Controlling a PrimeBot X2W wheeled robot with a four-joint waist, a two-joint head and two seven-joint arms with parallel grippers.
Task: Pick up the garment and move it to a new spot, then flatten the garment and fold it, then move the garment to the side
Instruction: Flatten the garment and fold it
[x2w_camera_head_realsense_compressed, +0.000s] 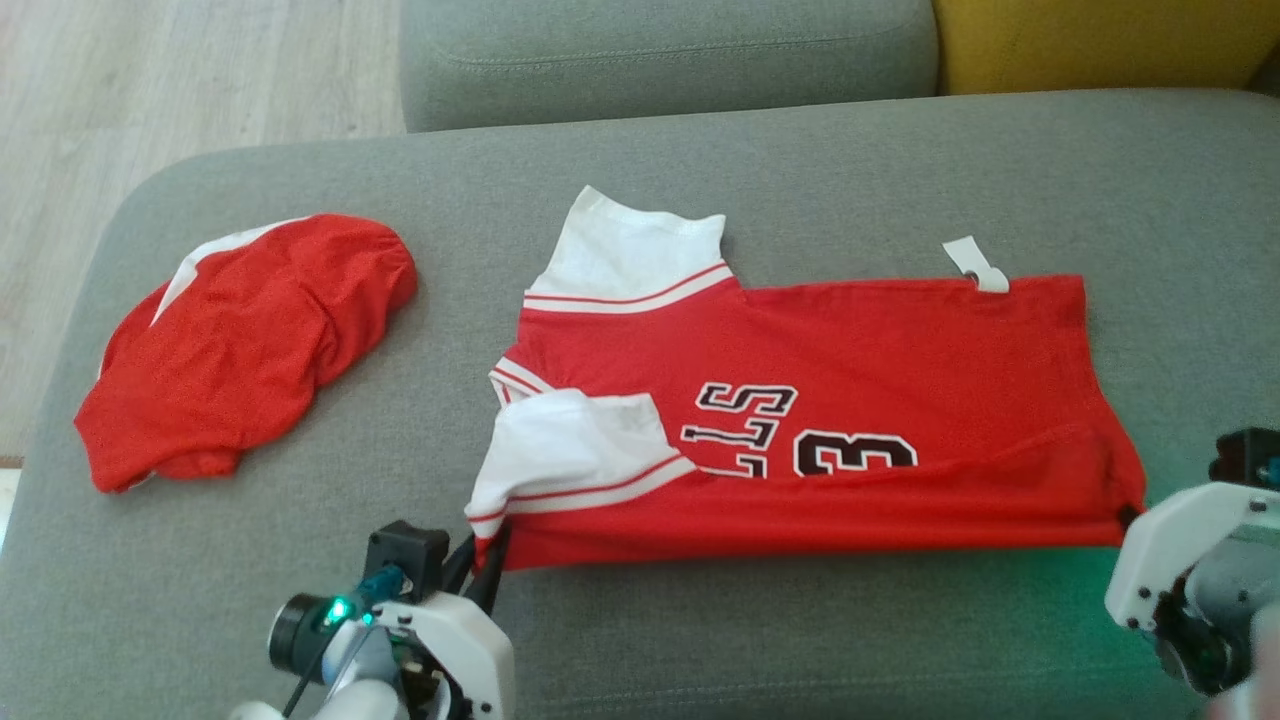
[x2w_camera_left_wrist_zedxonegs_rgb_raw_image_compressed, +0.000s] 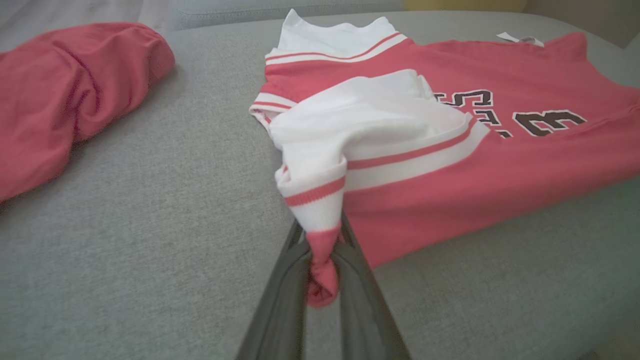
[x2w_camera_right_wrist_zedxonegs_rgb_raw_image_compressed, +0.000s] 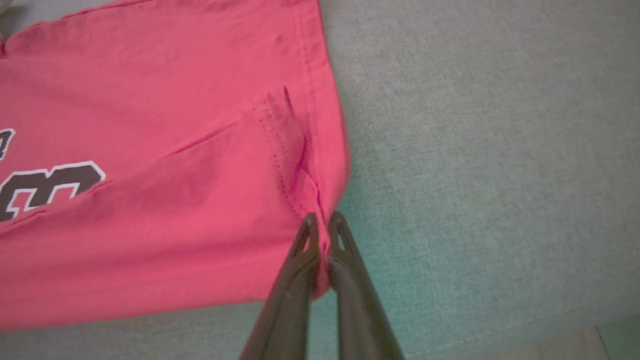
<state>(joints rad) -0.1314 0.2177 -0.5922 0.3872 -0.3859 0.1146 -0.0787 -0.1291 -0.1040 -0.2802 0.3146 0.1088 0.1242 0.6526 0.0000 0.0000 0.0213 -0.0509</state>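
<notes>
Two corners of the red jersey (x2w_camera_head_realsense_compressed: 800, 350) are pinched at once, one in each claw, which suits a cloth this wide: held at both ends of its near long edge, that edge can travel as a straight line rather than sagging in the middle. The left claw (x2w_camera_left_wrist_zedxonegs_rgb_raw_image_compressed: 322, 250) is closed on the bunched shoulder corner by the near white sleeve (x2w_camera_left_wrist_zedxonegs_rgb_raw_image_compressed: 350, 125), the red fabric just past the striped band squeezed between its dark fingers. The right claw (x2w_camera_right_wrist_zedxonegs_rgb_raw_image_compressed: 324, 225) is clamped tight on the hem corner by the side seam. The jersey lies sideways across the middle of the grey sofa seat (x2w_camera_head_realsense_compressed: 900, 170), collar end toward the robot's left and hem toward its right, with a white label (x2w_camera_head_realsense_compressed: 975, 265) sticking out at the far edge. A near strip of red fabric laps over the bottom of the dark numerals (x2w_camera_head_realsense_compressed: 800, 430), so I judge a lengthwise fold is under way, the near edge to be carried over toward the far one. A second red garment (x2w_camera_head_realsense_compressed: 250, 340) sits crumpled well apart at the seat's left end, clear of the fold's path.
</notes>
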